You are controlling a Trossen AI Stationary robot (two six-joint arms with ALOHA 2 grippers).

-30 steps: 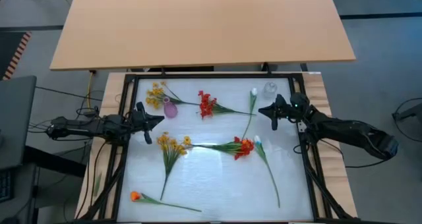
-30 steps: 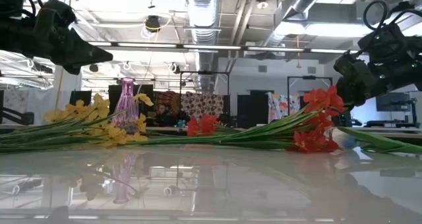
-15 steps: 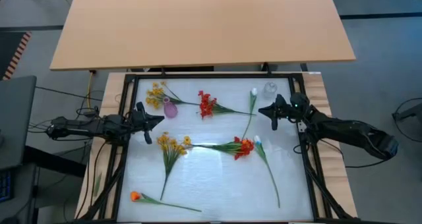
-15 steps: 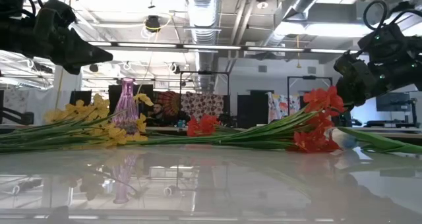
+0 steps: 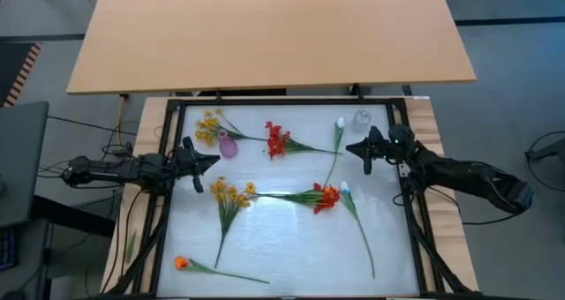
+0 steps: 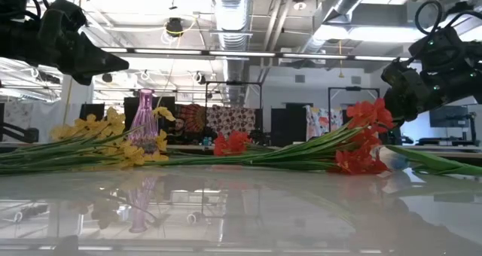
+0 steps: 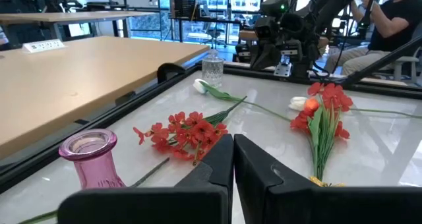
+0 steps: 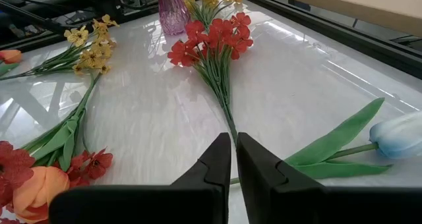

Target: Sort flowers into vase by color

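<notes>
Both arms are hovering at the table edges and nothing is being carried: the left gripper is showing its fingers pressed together and empty, just beside the pink vase, and the right gripper is sitting nearly shut, also empty, well across from that vase on the opposite side. Working outward from the pink vase, the nearest flowers are the yellow spray lying against it, then the red spray just past it, and the second yellow bunch near the left claw. Farther from the vase, the red-and-orange bunch is lying mid-table with a white tulip touching it, so a pinch there is likely to be dragging two colours at once. Another white tulip is resting near the clear glass vase, farthest across, and a lone orange flower is lying well away toward the front edge. The risks I am seeing: closed fingers needing to open before any stem can be taken, thin stems slipping on the glossy surface, and the narrow-necked pink vase tipping if a stem or the left claw is nudging it.
</notes>
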